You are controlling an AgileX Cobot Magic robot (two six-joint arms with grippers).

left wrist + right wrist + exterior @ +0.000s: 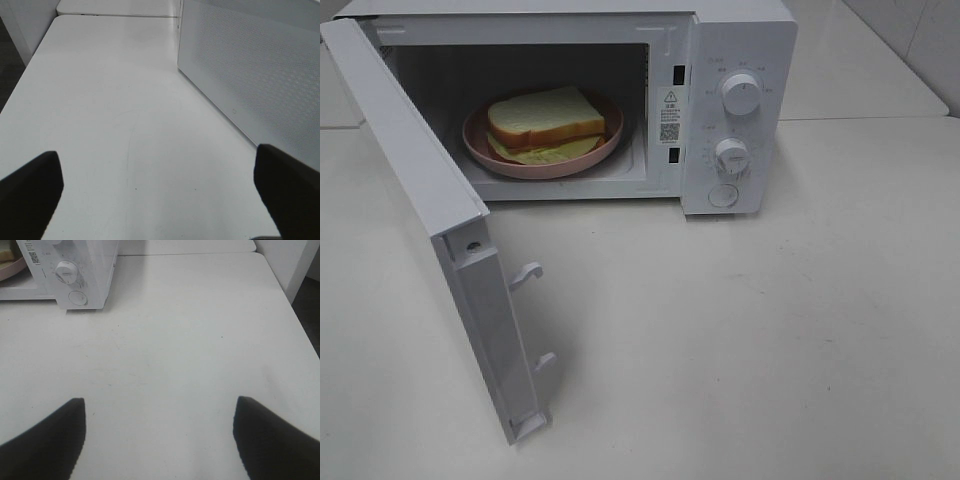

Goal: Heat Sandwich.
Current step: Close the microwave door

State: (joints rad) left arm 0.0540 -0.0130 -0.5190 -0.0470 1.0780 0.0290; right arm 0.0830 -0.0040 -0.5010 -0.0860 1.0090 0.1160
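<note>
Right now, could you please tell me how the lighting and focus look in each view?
Exterior high view: soft, even light with no glare; the microwave cavity is dimmer, yet the sandwich on its pink plate reads sharply. Left wrist view: the left hand is dark and soft-edged, while the microwave door shows a legible dot mesh. Right wrist view: the right hand is likewise blurred, and the table is evenly lit.
</note>
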